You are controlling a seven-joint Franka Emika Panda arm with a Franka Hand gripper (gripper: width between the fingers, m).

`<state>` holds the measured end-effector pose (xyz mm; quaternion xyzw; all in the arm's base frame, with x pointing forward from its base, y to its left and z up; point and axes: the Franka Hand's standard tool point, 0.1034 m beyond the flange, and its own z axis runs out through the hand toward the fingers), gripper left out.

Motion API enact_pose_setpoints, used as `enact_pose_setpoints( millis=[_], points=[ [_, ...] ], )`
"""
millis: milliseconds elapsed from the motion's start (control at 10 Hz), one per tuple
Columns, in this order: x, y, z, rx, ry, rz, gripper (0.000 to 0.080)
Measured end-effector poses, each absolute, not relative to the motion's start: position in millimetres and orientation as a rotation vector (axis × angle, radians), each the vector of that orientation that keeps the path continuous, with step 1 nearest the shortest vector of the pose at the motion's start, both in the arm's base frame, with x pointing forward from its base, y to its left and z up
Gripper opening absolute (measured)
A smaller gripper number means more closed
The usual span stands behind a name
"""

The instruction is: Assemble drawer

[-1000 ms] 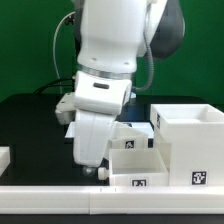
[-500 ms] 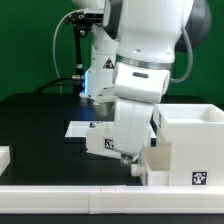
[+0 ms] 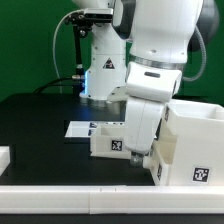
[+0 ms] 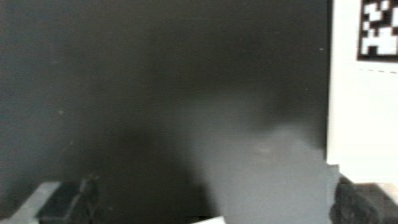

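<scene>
The casing of the arm (image 3: 155,40) was smooth, glossy white plastic that caught the light. The drawer shell (image 3: 190,135) and the tray (image 3: 103,140) were white plastic too, smooth but duller, carrying printed black-and-white tags (image 3: 199,174). The surface (image 3: 35,125) was black and matt.

White open-topped shell (image 3: 190,146), tagged tray (image 3: 103,141) near

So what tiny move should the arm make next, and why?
Probably shift the open fingers sideways until the white tagged wall sits between them. At present only the table shows between them, so closing here would likely grab nothing.
</scene>
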<state>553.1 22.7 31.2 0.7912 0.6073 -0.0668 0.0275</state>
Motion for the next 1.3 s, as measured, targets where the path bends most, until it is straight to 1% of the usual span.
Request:
enact_pose_setpoints(
  millis=[300, 600, 700, 800, 1000, 1100, 1300],
  points=[
    [554, 4, 27.6, 2.415, 1.911, -0.188, 0.0649],
    [554, 5, 27.4, 2.421, 1.904, -0.189, 0.0649],
    [555, 2, 29.2, 2.399, 1.942, -0.189, 0.0649],
    [562, -6, 37.0, 2.363, 1.999, -0.179, 0.0649],
    [574, -11, 44.2, 2.328, 2.068, -0.186, 0.0649],
    [576, -15, 45.2, 2.362, 2.089, -0.132, 0.0649],
    [575, -12, 40.7, 2.474, 2.053, -0.053, 0.0649]
  ],
)
